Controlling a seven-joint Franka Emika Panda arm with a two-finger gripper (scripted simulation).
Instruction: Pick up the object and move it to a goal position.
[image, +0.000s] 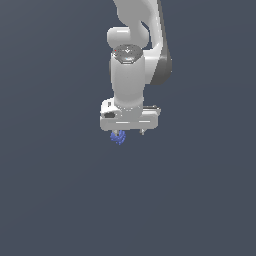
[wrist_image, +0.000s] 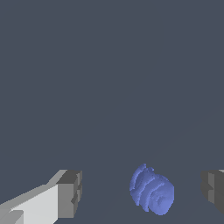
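- Lump, blue and bumpy, sits between your two fingers in the wrist view, with a clear gap to each one.
- In that view it lies nearer one finger pad than the other; neither pad touches it.
- From the exterior view you see the lump just under the gripper, toward the exterior view's left end of the white hand.
- Your gripper is spread wide, holding nothing.
- The surface is a plain, flat dark grey-blue with no marks, edges or seams that you can use as a reference.
- That same grey-blue fills both views, so you cannot tell where the floor ends and any wall or background begins.
- The lump casts no clear shadow, so you cannot tell from these views whether it rests on the surface or hangs just above it.
- In the wrist view the lump is roughly rounded, slightly longer in one direction: its long axis runs on a slant across the line between the fingers, not along it.
- Curved ridges band its surface, running roughly across that long axis.
- It has no plain front or tip, so you cannot tell which way it points.
- The arm comes straight down from above, white with a dark grey joint on the exterior view's right, and the hand hangs level.
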